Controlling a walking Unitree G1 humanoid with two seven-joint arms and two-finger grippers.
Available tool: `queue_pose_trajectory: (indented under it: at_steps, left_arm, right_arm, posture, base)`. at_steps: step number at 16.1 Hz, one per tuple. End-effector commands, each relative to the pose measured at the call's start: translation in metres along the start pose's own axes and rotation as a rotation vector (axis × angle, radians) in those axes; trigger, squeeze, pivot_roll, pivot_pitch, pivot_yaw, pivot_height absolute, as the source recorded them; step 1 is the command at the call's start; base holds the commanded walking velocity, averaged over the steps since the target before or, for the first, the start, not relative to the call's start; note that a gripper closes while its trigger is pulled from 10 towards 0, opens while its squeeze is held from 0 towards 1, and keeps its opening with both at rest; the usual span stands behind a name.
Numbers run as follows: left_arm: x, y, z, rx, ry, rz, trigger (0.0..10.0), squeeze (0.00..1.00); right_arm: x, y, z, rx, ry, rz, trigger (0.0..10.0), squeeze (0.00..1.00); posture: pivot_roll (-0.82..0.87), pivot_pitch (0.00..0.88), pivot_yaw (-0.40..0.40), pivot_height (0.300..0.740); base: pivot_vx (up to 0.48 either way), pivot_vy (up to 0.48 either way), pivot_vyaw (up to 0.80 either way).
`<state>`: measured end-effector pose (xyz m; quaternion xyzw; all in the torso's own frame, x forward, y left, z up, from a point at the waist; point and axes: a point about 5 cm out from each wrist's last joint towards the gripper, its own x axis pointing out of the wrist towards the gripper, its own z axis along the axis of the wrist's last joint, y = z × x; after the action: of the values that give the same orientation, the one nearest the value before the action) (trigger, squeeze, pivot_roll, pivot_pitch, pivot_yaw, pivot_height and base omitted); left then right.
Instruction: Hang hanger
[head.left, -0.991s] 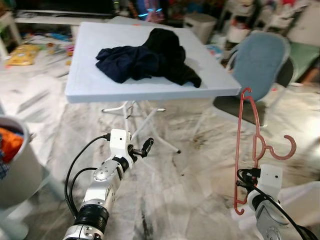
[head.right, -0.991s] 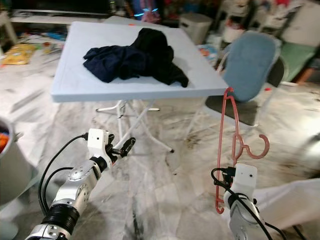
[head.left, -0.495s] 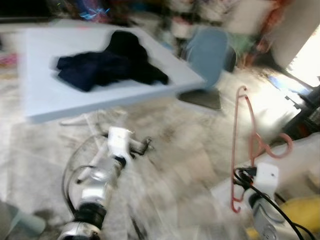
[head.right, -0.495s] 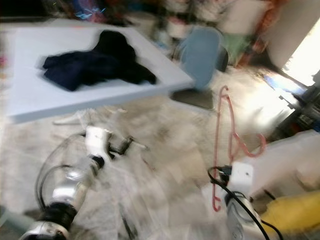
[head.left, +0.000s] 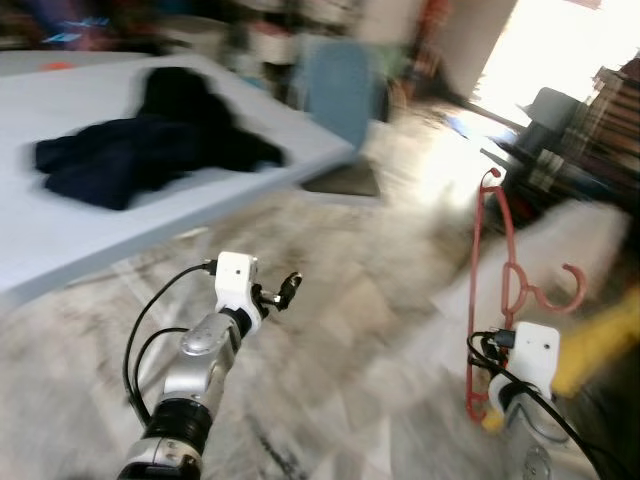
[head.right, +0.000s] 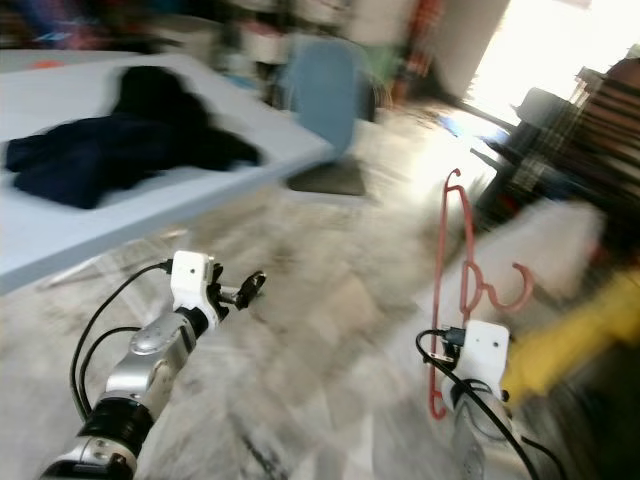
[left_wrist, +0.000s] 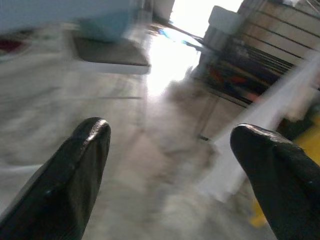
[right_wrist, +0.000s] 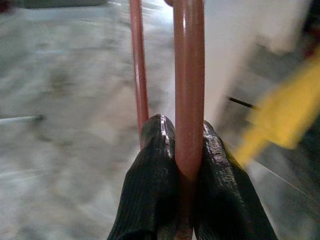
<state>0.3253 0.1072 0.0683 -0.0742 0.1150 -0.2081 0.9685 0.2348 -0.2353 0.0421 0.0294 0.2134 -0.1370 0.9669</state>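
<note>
Right end effector: its two black fingers are pinching one red bar of the hanger, pressed tight against both sides of the bar; a second, thinner bar is running just beside the left finger.
Hanger: it is standing upright above the right wrist, low on the robot's right, with its hook curling out to the right; it is hanging on nothing and touching only the fingers.
Left end effector: it is reaching forward over the floor, with the fingers spread wide and nothing between them.
Counter: the pale blue top is lying to the robot's left and ahead, carrying a heap of dark clothing.
Chair: a blue-backed seat is standing just past the counter's far corner.
Hard to make out: the head views are blurring, so the shelving at the far right, the white shape near the hanger and the yellow object beside the right arm are reading only as smears; the right fingers themselves are hiding behind the wrist housing in the head views.
</note>
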Motion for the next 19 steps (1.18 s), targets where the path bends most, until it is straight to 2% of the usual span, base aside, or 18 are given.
queue_pose_trajectory:
  at_steps: [1, 4, 6, 8, 9, 11, 13, 16, 17, 18, 19]
  left_arm:
    - [0.004, -0.008, 0.002, 0.023, 0.0, -0.035, 10.0, 0.0]
    - [0.005, -0.01, 0.0, 0.039, 0.011, -0.044, 10.0, 0.0]
    - [0.004, -0.01, -0.004, 0.1, 0.036, -0.069, 10.0, 0.0]
    - [0.003, -0.011, -0.003, 0.109, 0.021, -0.109, 10.0, 0.0]
    - [0.004, -0.011, -0.004, 0.107, 0.03, -0.115, 10.0, 0.0]
    - [0.005, -0.011, -0.008, 0.11, 0.056, -0.145, 10.0, 0.0]
    - [0.005, -0.01, -0.011, 0.12, 0.078, -0.148, 10.0, 0.0]
    - [0.006, -0.009, -0.014, 0.129, 0.101, -0.166, 10.0, 0.0]
    - [0.006, -0.009, -0.014, 0.134, 0.106, -0.171, 10.0, 0.0]
    - [0.007, -0.007, -0.013, 0.134, 0.109, -0.17, 10.0, 0.0]
    - [0.007, -0.006, -0.013, 0.13, 0.11, -0.167, 10.0, 0.0]
  right_arm:
    - [0.0, -0.004, 0.006, 0.0, -0.019, -0.034, 10.0, 0.0]
    - [-0.001, -0.007, -0.001, 0.017, 0.011, -0.077, 10.0, 0.0]
    - [0.0, -0.01, -0.004, 0.04, 0.037, -0.123, 10.0, 0.0]
    - [0.0, -0.011, -0.006, 0.069, 0.05, -0.136, 10.0, 0.0]
    - [0.0, -0.008, -0.008, 0.093, 0.071, -0.123, 10.0, 0.0]
    - [0.0, -0.006, -0.011, 0.066, 0.088, -0.138, 10.0, 0.0]
    - [0.0, -0.007, -0.014, 0.058, 0.107, -0.172, 10.0, 0.0]
    - [-0.003, -0.013, -0.019, 0.095, 0.128, -0.231, 10.0, 0.0]
    - [-0.005, -0.012, -0.02, 0.083, 0.124, -0.224, 10.0, 0.0]
    - [-0.008, -0.008, -0.019, 0.026, 0.095, -0.204, 10.0, 0.0]
    - [-0.01, -0.005, -0.019, 0.032, 0.096, -0.204, 10.0, 0.0]
  posture:
    - [0.14, 0.0, -0.13, 0.74]
    - [0.14, 0.0, -0.126, 0.74]
    - [0.14, 0.0, -0.122, 0.74]
    - [0.13, 0.0, -0.12, 0.74]
    - [0.13, 0.0, -0.118, 0.74]
    - [0.13, 0.0, -0.113, 0.74]
    - [0.11, 0.0, -0.099, 0.74]
    - [0.08, 0.0, -0.062, 0.74]
    - [0.07, 0.0, -0.056, 0.74]
    - [0.06, 0.0, -0.048, 0.74]
    - [0.05, 0.0, -0.043, 0.74]
  base:
    - [0.0, 0.371, -0.74]
    - [0.0, 0.197, -0.73]
    - [0.0, 0.0, 0.0]
    - [0.0, 0.0, 0.0]
    - [0.277, 0.0, 0.0]
    - [0.353, 0.0, -0.64]
    - [0.412, 0.0, 0.0]
    - [0.464, 0.0, 0.0]
    - [0.454, 0.0, 0.0]
    - [0.45, 0.0, 0.0]
    - [0.446, 0.0, 0.0]
